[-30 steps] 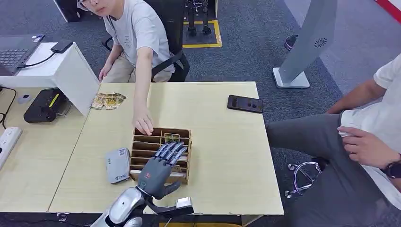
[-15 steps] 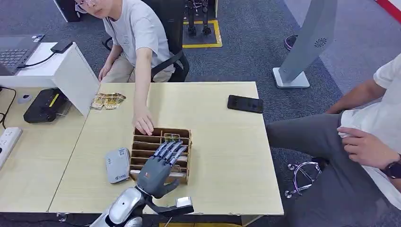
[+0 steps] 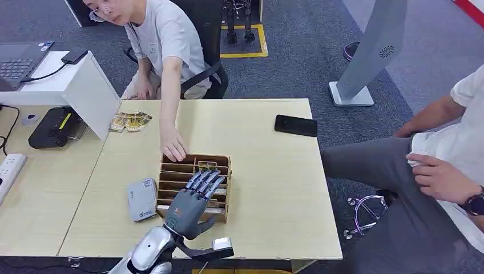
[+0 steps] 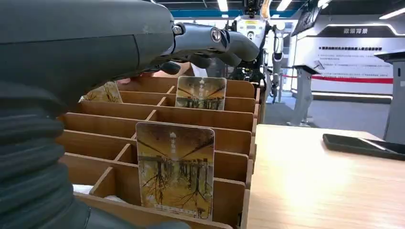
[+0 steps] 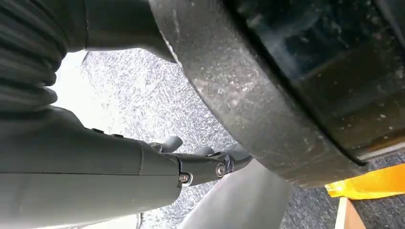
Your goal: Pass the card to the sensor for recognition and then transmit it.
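A wooden slotted card rack (image 3: 224, 188) stands mid-table. A yellow-brown picture card (image 3: 207, 166) stands upright in a far slot. In the left wrist view one card (image 4: 175, 169) stands in a near slot and another card (image 4: 200, 93) in a far one. My left hand (image 3: 191, 202) hovers over the rack's near half, fingers (image 4: 210, 39) stretched out above the slots and holding nothing. The grey-white sensor box (image 3: 141, 199) lies just left of the rack. My right hand (image 5: 143, 167) hangs over carpet, fingers extended and holding nothing.
A seated person rests a hand (image 3: 173, 149) on the rack's far left corner. A black phone (image 3: 295, 125) lies far right, loose cards (image 3: 130, 121) far left. A second person sits at the right. A black device (image 3: 52, 127) and power strip (image 3: 8, 171) occupy the left desk.
My left hand stays almost still over the rack. The seated person has leaned slightly and shifted the other arm; the hand on the rack has not moved.
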